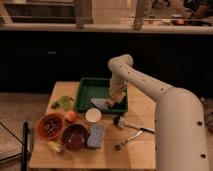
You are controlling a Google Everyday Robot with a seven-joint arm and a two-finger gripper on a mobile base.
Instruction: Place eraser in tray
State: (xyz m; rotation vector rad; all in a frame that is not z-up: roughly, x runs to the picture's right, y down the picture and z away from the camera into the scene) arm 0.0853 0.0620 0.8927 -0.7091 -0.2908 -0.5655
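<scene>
1. My arm (150, 90) reaches from the right over the bench (145, 107) and bends down into the green tray (87, 90).
2. My pincer (118, 98) hangs low over the tray's front right part, some way above its floor.
3. My pincer stands part open; I cannot tell whether it grips anything.
4. A pale grey flat thing, which I take for the eraser (100, 103), lies inside the tray near its front wall, just left of my pincer. Whether they touch I cannot tell.
5. A white cup (93, 115) stands on the bench just in front of the tray.
6. A blue sponge (95, 136) lies in front of the cup, beside a dark bowl (75, 136).
7. An orange bowl (50, 126) with dark contents sits at the bench's left front, and an orange fruit (71, 116) lies between it and the cup.
8. A green thing (63, 102) lies left of the tray.
9. A brush (127, 124) and a fork (127, 140) lie on the right part of the bench, in front of the tray.
</scene>
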